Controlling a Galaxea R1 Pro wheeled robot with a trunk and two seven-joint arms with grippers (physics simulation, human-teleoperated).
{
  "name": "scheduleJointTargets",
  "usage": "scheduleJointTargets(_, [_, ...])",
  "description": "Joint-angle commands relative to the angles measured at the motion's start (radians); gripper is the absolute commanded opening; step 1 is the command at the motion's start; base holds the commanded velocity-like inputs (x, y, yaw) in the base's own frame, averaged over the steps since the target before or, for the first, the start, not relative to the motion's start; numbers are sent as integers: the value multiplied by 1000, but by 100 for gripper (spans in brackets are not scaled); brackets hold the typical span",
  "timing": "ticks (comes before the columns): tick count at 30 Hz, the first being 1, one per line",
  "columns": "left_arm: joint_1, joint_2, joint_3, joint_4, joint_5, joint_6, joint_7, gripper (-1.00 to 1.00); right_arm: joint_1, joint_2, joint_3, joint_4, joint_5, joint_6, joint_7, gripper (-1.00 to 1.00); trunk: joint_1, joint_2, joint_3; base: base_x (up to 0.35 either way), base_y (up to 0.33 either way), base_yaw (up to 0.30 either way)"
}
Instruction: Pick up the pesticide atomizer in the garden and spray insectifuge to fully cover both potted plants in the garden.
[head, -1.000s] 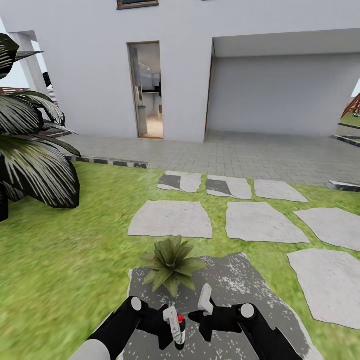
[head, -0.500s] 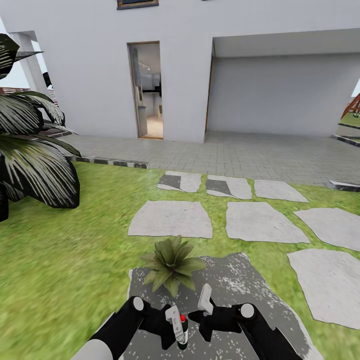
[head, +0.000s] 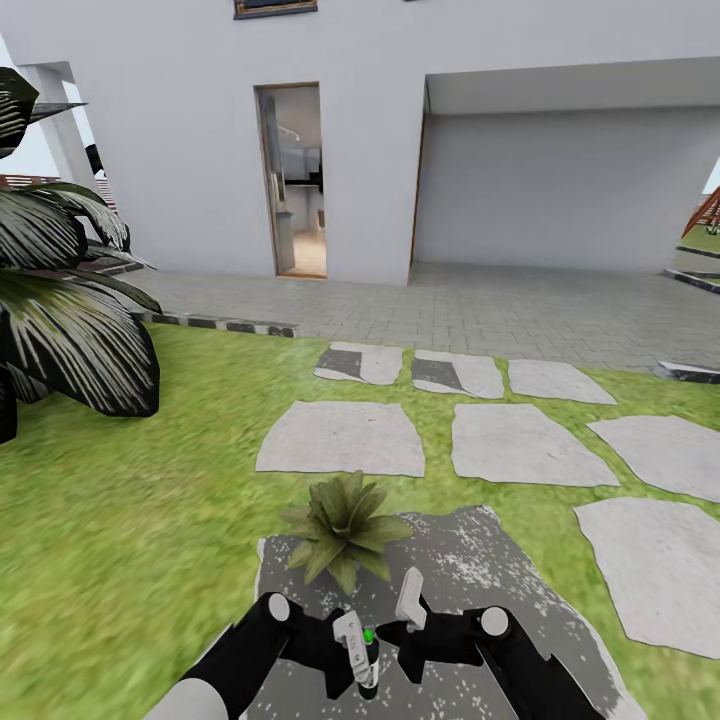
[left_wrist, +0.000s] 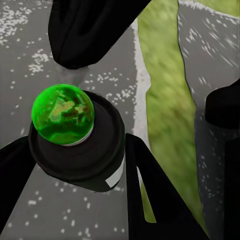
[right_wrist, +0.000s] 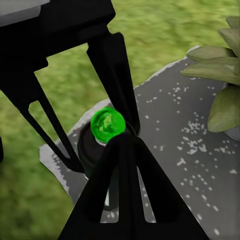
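The pesticide atomizer (head: 367, 660) sits upright low in the head view, just in front of a potted plant (head: 343, 524) on a grey slab (head: 470, 570). The left end effector (head: 352, 655) is pinching its dark body, green dot on top. The right end effector (head: 408, 615) hangs just beside it; can't tell if it's spread. Looks like a light, rigid, probably slick bottle, so I'd grip mid-body below the head and keep it vertical.

A grey stone slab (head: 470, 560) in the lawn (head: 120, 520) carries a potted plant (head: 345, 525).

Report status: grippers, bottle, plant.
Left gripper shut on spray bottle, dot green. Right gripper beside it, state unclear. Potted plant just ahead, path unobstructed.
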Motion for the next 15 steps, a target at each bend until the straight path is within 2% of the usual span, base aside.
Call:
scheduleJointTargets(1, [0,-1,1,-2,-7,-3,-3,-100,-1,-1,1,-1,6,0,1,-100,0,0,-1,0,0,0])
scheduleJointTargets(7, [-1,-4,2,-2,-7,-2,-3,-100,-1,-1,1,-1,6,0,1,-100,0,0,-1,0,0,0])
scheduleJointTargets(15, [-2,9,3,0,-10,-3,-5,-100,-1,-1,1,-1,6,0,1,-100,0,0,-1,0,0,0])
